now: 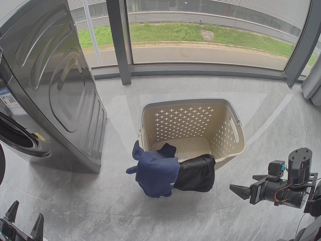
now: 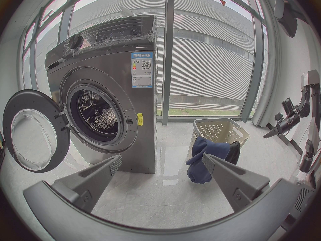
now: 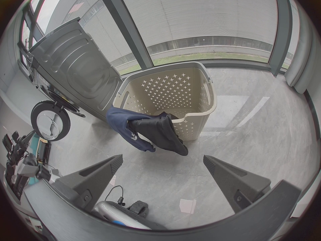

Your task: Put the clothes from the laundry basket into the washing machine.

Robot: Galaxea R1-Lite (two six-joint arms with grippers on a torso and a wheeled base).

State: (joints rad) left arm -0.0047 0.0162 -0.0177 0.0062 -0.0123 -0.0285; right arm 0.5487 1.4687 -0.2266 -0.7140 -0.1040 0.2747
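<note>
A beige laundry basket [image 1: 230,124] [image 2: 234,131] [image 3: 204,94] stands on the floor before the window. Over its near rim hang a navy garment [image 1: 155,173] [image 2: 202,158] [image 3: 122,123] and a black garment [image 1: 197,173] [image 3: 160,133]. The grey washing machine [image 1: 60,81] [image 2: 110,84] [image 3: 77,74] is to the basket's left, its round door [image 2: 33,131] [image 3: 50,121] swung open and the drum [image 2: 97,114] showing. My left gripper [image 1: 25,216] [image 2: 160,161] is open low at the near left, empty. My right gripper [image 1: 240,188] [image 3: 162,161] is open right of the clothes, empty.
Tall windows [image 1: 207,24] with a dark pillar [image 1: 117,34] run behind the basket. A grey curtain [image 1: 312,84] hangs at the far right. Bare grey tile floor [image 1: 187,218] stretches between me, the basket and the washer.
</note>
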